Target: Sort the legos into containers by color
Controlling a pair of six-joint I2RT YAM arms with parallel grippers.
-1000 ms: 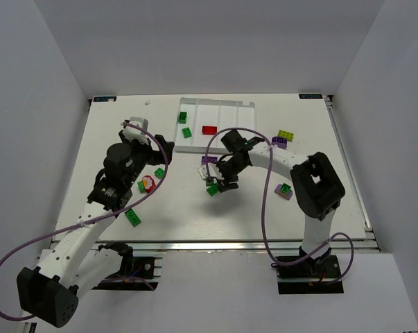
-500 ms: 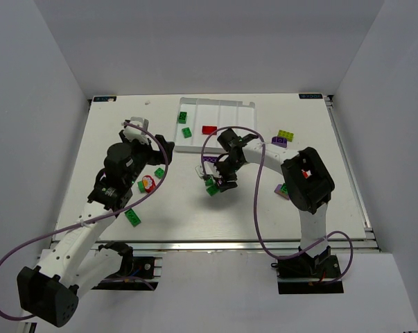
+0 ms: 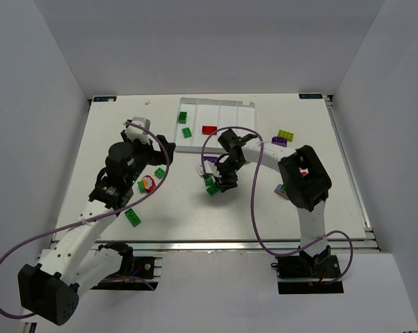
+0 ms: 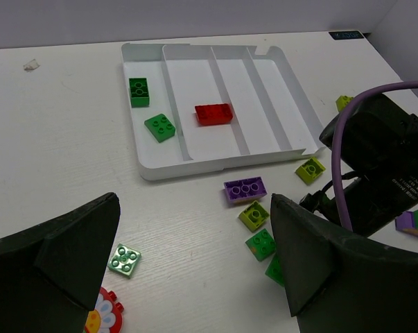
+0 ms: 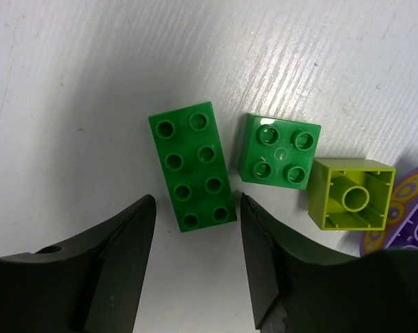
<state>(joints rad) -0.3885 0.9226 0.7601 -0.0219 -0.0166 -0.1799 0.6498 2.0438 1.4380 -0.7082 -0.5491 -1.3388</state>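
Sorting under way on the tabletop (image 3: 319, 201); green pick being lined up.
White tray (image 3: 236, 128) at the far edge, two green bricks (image 4: 151, 109) in the compartment at its left edge; left gripper (image 4: 195, 277) hangs wide apart, empty; right gripper (image 5: 197, 208), jaws apart, straddles the eight-stud green brick (image 5: 193, 165) mid-tabletop, not clamped; next, I reckon: squeeze squarely, lift, carry to green.

I'm seeing the left gripper's right finger (image 4: 382, 159) hiding part of a green brick (image 4: 273, 269) just in front of the white tray (image 4: 195, 76) in the left wrist view. The bottom edge is cutting off a red flower piece (image 4: 103, 314) farther from the tray. The right wrist frame is clipping a purple piece (image 5: 410, 202).
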